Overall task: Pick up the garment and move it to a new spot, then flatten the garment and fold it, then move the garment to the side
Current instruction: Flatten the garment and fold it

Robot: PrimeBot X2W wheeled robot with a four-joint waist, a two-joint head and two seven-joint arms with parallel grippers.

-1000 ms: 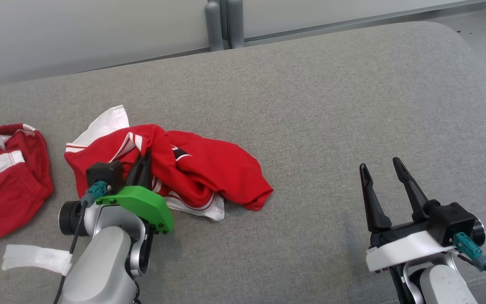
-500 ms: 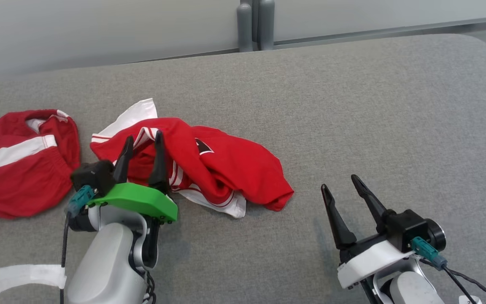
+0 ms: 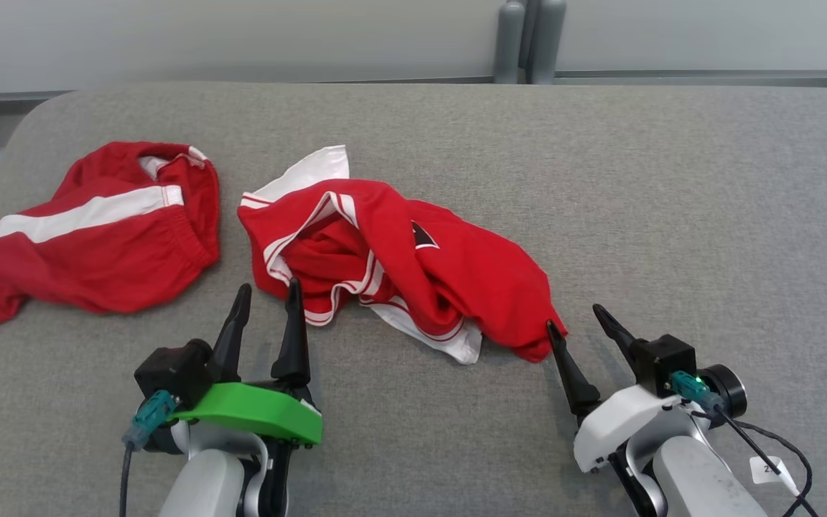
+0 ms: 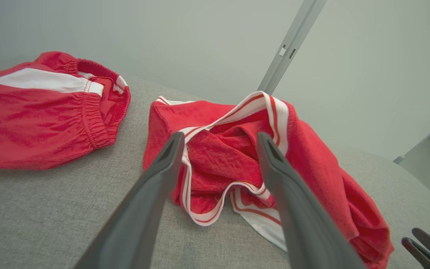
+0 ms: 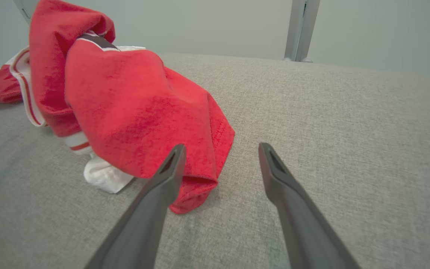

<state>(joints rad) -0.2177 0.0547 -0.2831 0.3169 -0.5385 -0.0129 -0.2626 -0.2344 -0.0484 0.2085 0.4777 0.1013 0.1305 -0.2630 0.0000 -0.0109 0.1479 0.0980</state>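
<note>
In the head view the garment [image 3: 413, 266], a red jersey with white striped trim and a small dark emblem, lies crumpled a little left of the frame's middle on the grey cushion [image 3: 636, 187], with a white panel poking out at its upper left and another at its lower edge. A second red piece with a white band, the shorts [image 3: 97, 230], sits apart from it at the left of the frame. My left gripper [image 3: 268, 285], on its green mount, is at the lower left with its fingers spread and nothing between them, the tips just below the jersey's near left edge. My right gripper [image 3: 573, 317] is at the lower right, fingers apart and empty too, with one tip right at the jersey's lower right corner; I cannot tell whether it touches the cloth. A grey post [image 3: 528, 39] stands behind the cushion at the top, and a white tag [image 3: 769, 470] hangs on the cable at the bottom right. In the left wrist view the two dark fingers rise wide apart and frame the jersey's trimmed opening at the centre, the shorts lie at the upper left, and the other gripper's tips peek in at the bottom right corner. In the right wrist view the fingers stand open over bare cushion, the jersey heaped at the upper left with its red hem reaching down beside the left finger
</note>
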